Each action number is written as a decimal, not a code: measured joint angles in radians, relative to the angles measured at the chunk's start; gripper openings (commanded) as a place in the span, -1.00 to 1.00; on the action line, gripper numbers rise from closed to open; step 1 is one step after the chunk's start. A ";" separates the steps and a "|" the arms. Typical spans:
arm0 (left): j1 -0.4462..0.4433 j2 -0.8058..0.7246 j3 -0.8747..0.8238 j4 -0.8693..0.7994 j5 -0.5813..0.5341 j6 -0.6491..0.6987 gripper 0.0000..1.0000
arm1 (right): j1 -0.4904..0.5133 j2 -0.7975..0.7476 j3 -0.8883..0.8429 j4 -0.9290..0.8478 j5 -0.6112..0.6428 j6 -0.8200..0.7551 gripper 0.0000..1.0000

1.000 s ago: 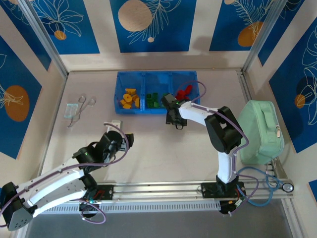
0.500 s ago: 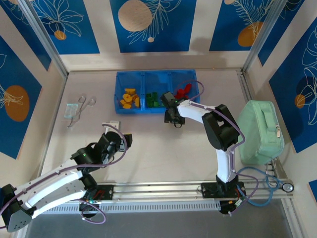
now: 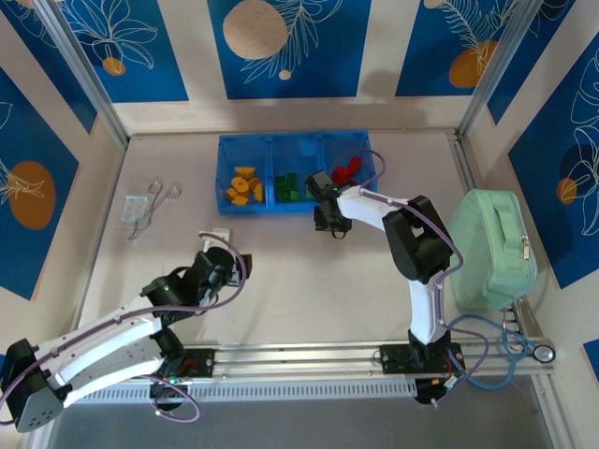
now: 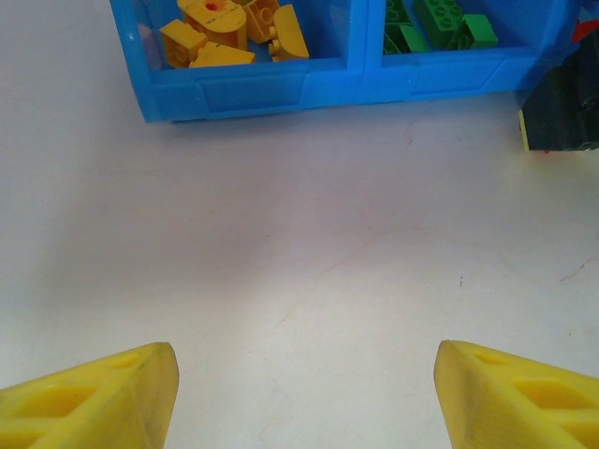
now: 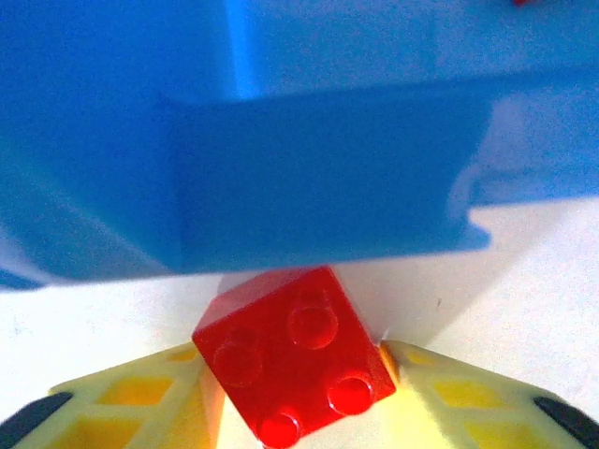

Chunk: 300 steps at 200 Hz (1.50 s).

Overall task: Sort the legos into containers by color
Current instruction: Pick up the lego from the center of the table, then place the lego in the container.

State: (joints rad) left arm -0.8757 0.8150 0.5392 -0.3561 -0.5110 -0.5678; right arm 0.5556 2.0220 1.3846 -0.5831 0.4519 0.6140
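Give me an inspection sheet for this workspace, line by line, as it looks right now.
Surface: white table, faint scuff marks.
Job's things: translucent blue plastic tray holds yellow-orange bricks left, green bricks middle, red bricks right; one red square brick outside, by the front wall.
Clutter: mint-green zippered pouch at right; small clear packet at left.
Tools: left tool open, nothing between the fingers; right tool closing on the red square brick.
Cables: purple cables along both arms; pale blue loop near the right base.
Surroundings: blue leaf-print wall panels.
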 measured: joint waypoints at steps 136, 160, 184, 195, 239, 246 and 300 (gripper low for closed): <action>0.000 0.032 0.000 0.029 0.000 0.000 0.45 | 0.020 -0.167 -0.163 0.078 0.039 -0.016 -0.37; 0.000 0.040 0.000 0.031 0.000 0.000 0.45 | 0.014 -0.221 -0.170 0.078 0.047 -0.017 -0.36; 0.000 0.038 0.000 0.031 0.000 0.000 0.45 | -0.006 -0.257 -0.170 0.078 0.047 -0.029 -0.36; 0.000 0.037 0.000 0.031 0.000 0.000 0.44 | -0.022 -0.266 -0.165 0.075 0.047 -0.039 -0.36; 0.000 0.023 0.000 0.030 0.000 0.000 0.45 | -0.093 -0.255 -0.042 0.042 0.046 -0.077 -0.35; 0.000 0.019 0.000 0.029 0.000 0.000 0.45 | -0.103 -0.247 -0.013 0.042 0.045 -0.084 -0.35; -0.004 -0.023 0.000 0.008 -0.009 0.000 0.45 | -0.161 -0.124 0.185 -0.006 0.023 -0.124 0.23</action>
State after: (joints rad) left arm -0.8795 0.7921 0.5392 -0.3485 -0.5198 -0.5678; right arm 0.3943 1.8984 1.5692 -0.5888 0.4751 0.4900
